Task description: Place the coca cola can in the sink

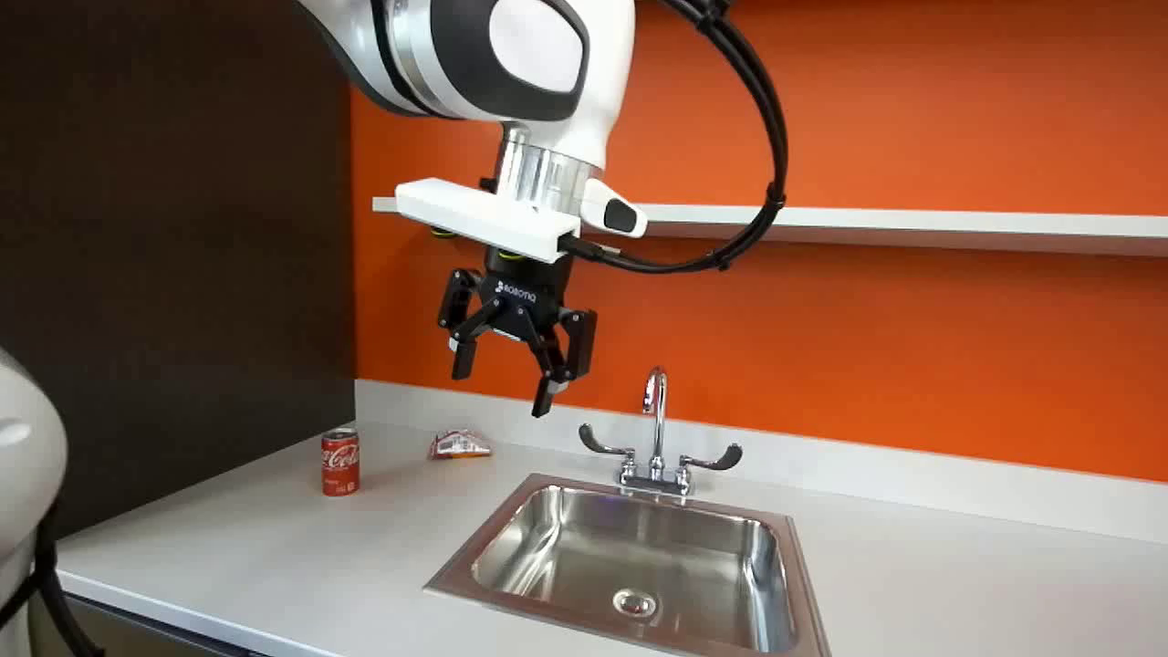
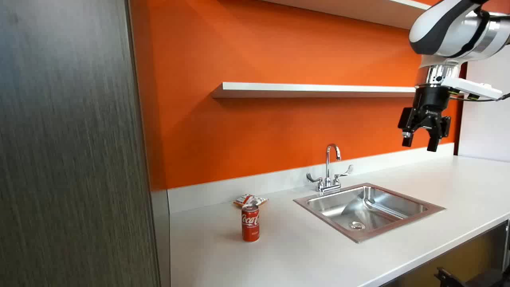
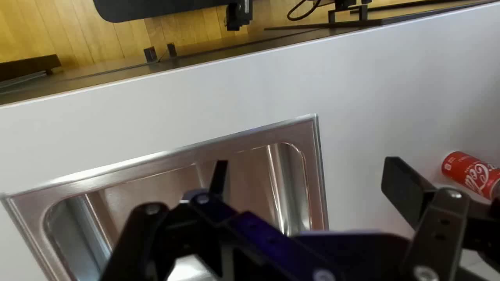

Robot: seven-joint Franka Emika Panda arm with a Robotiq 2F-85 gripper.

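Observation:
The coca cola can point(image 1: 340, 463) stands upright on the white counter, left of the sink, in both exterior views point(image 2: 250, 224). It also shows at the right edge of the wrist view point(image 3: 472, 173), partly cut off. The stainless-steel sink point(image 1: 657, 547) is set into the counter and holds nothing I can see; it also shows in an exterior view point(image 2: 374, 213) and in the wrist view point(image 3: 250, 183). My gripper point(image 1: 503, 381) points down, high above the counter and apart from the can. Its fingers are spread with nothing between them, as the wrist view point(image 3: 308, 173) shows.
A chrome faucet point(image 1: 657, 420) with two handles rises behind the sink. A small snack packet point(image 2: 250, 200) lies behind the can by the backsplash. A white shelf point(image 2: 318, 88) runs along the orange wall. A dark panel point(image 1: 182, 274) stands at the counter's left end.

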